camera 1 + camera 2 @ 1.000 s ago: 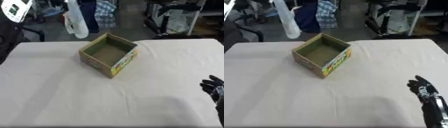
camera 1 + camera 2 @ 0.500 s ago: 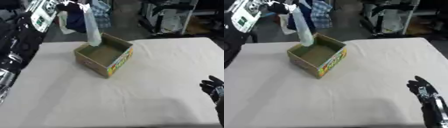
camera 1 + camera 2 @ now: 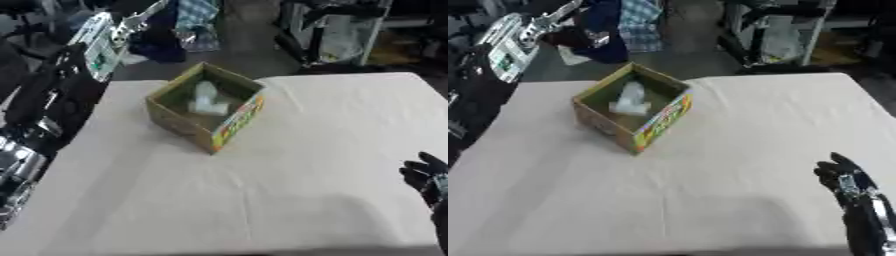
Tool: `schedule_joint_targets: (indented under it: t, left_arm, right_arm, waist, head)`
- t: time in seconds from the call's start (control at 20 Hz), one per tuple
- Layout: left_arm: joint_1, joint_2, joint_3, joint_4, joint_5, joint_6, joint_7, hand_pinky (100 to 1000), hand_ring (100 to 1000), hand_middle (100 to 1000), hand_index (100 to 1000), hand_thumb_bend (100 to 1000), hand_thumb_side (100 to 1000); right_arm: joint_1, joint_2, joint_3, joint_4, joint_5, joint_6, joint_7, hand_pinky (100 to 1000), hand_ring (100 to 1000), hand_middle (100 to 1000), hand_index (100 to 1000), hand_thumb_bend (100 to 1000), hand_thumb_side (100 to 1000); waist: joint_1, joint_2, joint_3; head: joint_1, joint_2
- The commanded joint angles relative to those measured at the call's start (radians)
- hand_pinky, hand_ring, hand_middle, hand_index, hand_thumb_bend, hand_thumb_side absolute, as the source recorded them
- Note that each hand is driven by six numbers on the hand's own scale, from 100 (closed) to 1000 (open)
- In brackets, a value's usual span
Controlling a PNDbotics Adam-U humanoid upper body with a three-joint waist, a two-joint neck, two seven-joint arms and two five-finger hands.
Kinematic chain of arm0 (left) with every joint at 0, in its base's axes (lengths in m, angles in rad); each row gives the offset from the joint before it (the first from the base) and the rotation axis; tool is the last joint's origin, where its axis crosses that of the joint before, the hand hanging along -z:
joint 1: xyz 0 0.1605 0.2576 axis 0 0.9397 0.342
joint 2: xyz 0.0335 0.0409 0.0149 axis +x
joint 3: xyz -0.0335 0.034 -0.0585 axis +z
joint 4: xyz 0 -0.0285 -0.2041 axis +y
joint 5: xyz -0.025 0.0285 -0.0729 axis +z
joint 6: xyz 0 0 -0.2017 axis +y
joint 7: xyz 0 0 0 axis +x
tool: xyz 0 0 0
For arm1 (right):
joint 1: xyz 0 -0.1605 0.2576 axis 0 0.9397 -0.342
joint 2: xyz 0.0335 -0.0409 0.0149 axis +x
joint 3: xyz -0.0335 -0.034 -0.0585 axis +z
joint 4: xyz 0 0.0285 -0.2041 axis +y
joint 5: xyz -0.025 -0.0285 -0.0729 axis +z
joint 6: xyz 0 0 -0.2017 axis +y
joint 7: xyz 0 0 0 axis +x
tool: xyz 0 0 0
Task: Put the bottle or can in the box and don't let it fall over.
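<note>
An open cardboard box (image 3: 226,129) with a green and yellow printed side stands on the white table, left of centre and towards the far edge. A pale, see-through bottle (image 3: 206,99) is inside it, lying on its side near the middle. My left arm comes in along the left edge. My left hand (image 3: 525,33) is raised up and to the left of the box, fingers stretched out, clear of the bottle. My right hand (image 3: 843,178) rests open near the lower right corner, fingers up.
The white table cloth (image 3: 289,175) covers the table in front and to the right of the box. Beyond the far edge are hanging clothes (image 3: 197,20) and a metal rack (image 3: 341,30).
The bottle, held above the box half a second ago, now sits inside it. My left hand has let go and moved down. The camera has shifted too.
</note>
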Motion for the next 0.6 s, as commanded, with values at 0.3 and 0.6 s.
schedule_joint_targets:
  t: [0.3,0.6]
  left_arm:
    - [0.232,0.152,0.133,-0.427,0.464,0.108,0.141,902,963,976,924,100,734]
    - [0.533,0.012,0.296,-0.749,0.724,0.131,0.24,904,957,969,875,100,769]
  right_arm:
    - [-0.015,-0.004,-0.01,-0.013,-0.003,-0.002,-0.008,893,799,728,877,100,713]
    - [-0.014,-0.001,-0.017,-0.015,-0.004,-0.002,-0.012,893,800,728,878,100,723]
  waist:
    - [-0.002,0.001,0.036]
    - [-0.011,0.006,0.06]
  head:
    - [-0.011,0.005]
    - [-0.015,0.005]
